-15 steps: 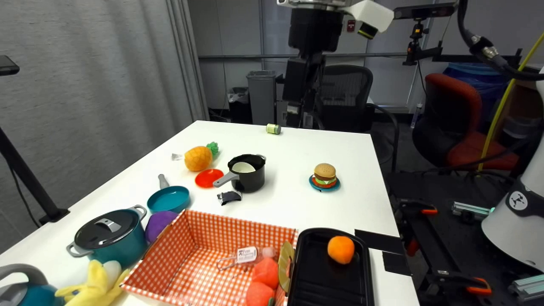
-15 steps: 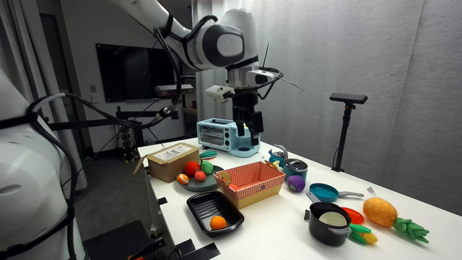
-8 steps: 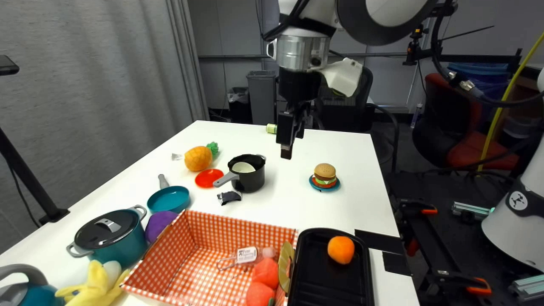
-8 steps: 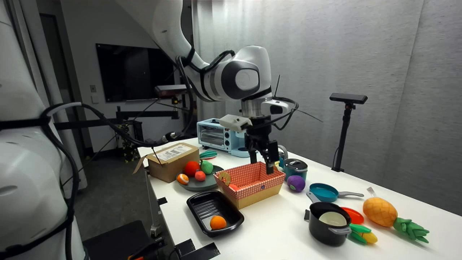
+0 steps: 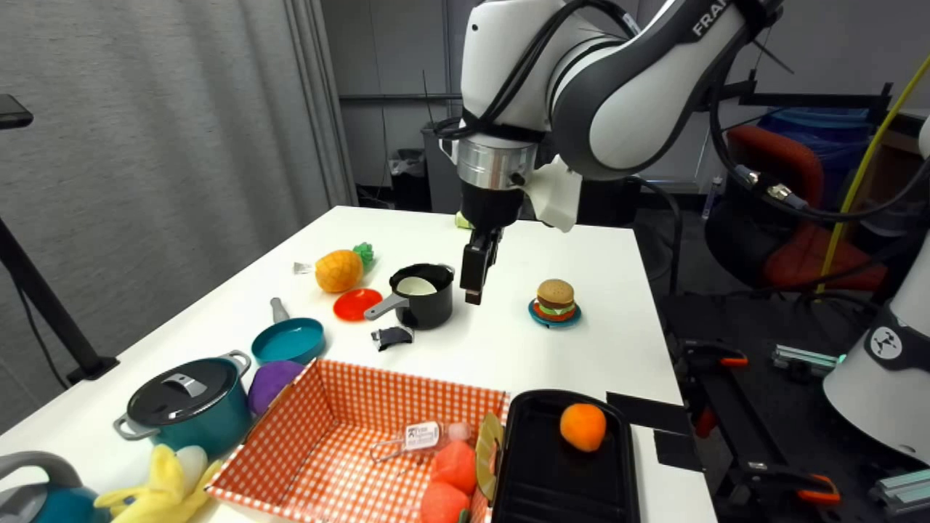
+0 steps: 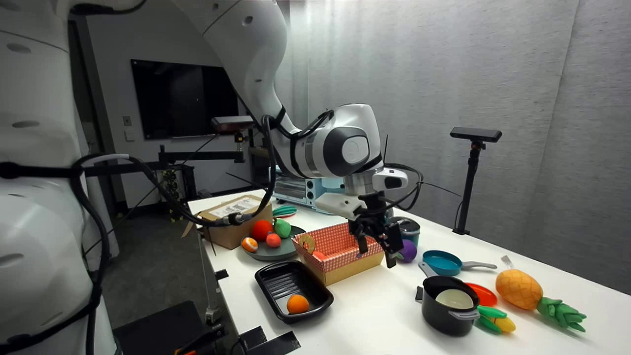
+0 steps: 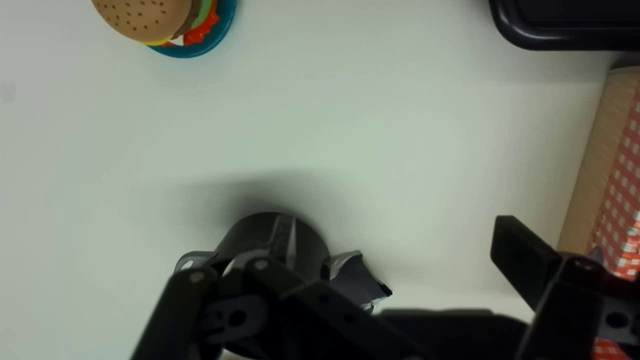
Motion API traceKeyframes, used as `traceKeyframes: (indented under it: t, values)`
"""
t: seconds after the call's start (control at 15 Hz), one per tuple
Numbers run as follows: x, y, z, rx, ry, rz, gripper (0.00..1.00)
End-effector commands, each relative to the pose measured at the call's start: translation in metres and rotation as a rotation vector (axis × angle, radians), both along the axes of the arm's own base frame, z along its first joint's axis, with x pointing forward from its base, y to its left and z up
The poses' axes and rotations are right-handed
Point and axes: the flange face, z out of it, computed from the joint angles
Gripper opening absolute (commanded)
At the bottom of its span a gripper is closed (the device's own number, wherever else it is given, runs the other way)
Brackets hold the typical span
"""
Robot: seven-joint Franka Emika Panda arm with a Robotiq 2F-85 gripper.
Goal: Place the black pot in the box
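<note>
The black pot (image 5: 432, 314) stands upright on the table, with a pale whitish inside and a grey handle. It also shows in an exterior view (image 6: 440, 315) and at the lower left of the wrist view (image 7: 252, 227), partly hidden by a finger. My gripper (image 6: 376, 257) is open and empty above the table, between the box and the pot in that view. In the wrist view my gripper (image 7: 395, 229) has its jaws wide apart, the left finger overlapping the pot. The red-and-white checked box (image 5: 414, 388) holds a bottle and red toys; its wall shows in the wrist view (image 7: 625, 200).
A burger toy (image 5: 556, 301) sits on a teal plate. A black tray (image 5: 559, 483) with an orange (image 5: 583, 427) adjoins the box. A teal pan (image 5: 288, 341), lidded teal pot (image 5: 196, 407), red plate (image 5: 356, 305), pineapple toy (image 5: 339, 271) and black scrap (image 5: 393, 337) lie nearby.
My gripper has moved down towards the table and closer to the black pot, staying open. The pot, the box and the other objects have not moved.
</note>
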Motion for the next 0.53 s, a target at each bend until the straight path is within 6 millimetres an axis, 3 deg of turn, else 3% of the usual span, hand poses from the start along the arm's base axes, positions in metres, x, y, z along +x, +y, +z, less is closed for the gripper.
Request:
traceKeyframes:
  t: [0.0,0.47]
  values:
    - [0.021,-0.004,-0.015,-0.052,-0.043,0.051,0.99]
    - [0.066,0.007,-0.030,-0.118,-0.131,0.164,0.94]
